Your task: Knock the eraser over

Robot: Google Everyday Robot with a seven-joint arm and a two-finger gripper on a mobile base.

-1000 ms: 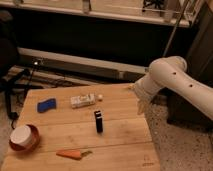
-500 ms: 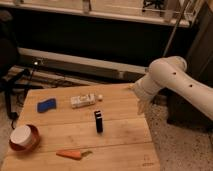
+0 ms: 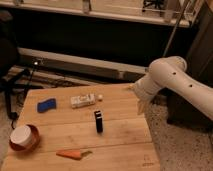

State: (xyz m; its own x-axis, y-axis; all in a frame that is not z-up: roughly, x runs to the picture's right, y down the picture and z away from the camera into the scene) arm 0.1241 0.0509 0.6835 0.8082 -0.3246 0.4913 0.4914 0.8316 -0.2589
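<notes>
The eraser (image 3: 98, 121) stands upright near the middle of the wooden tabletop (image 3: 125, 146), with bare wood on every side of it. The claw (image 3: 141, 102) hangs at the tabletop's right edge, well apart from the eraser; it is released. A white box (image 3: 82, 100) lies just beyond the eraser, a blue pad (image 3: 46, 105) further left. A carrot (image 3: 72, 154) lies by the near edge and a bowl (image 3: 22, 138) at the left edge.

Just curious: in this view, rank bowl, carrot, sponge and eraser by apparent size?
Bowl
carrot
sponge and eraser look alike
Bowl and carrot sit nearer the camera, so unsure.
Pincer: by the table's right edge.
</notes>
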